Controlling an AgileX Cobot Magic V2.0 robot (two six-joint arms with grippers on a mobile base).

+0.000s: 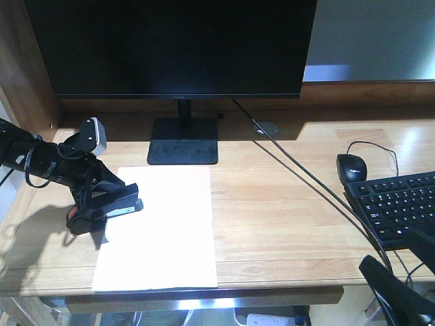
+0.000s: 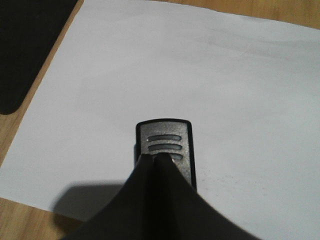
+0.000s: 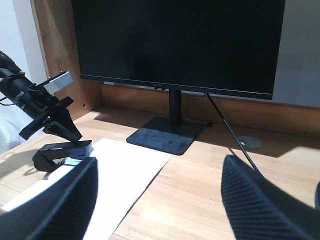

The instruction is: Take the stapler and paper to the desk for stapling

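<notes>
Stapling step: stapler (image 1: pixel 109 206) is under the closed left claw (image 1: pixel 95 187) over the paper's (image 1: pixel 166 231) 9 o'clock edge on the surface (image 1: pixel 285 217). Edge should be seated fully in the mouth before pressing straight down. Right claw (image 3: pixel 160 195) is held released, at 5 o'clock.

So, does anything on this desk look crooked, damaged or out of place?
Nothing stands out. The paper lies flat on the desk, slightly skewed to its front edge. The left gripper presses down on the stapler at the sheet's left edge. The right gripper is open, holding nothing.
</notes>
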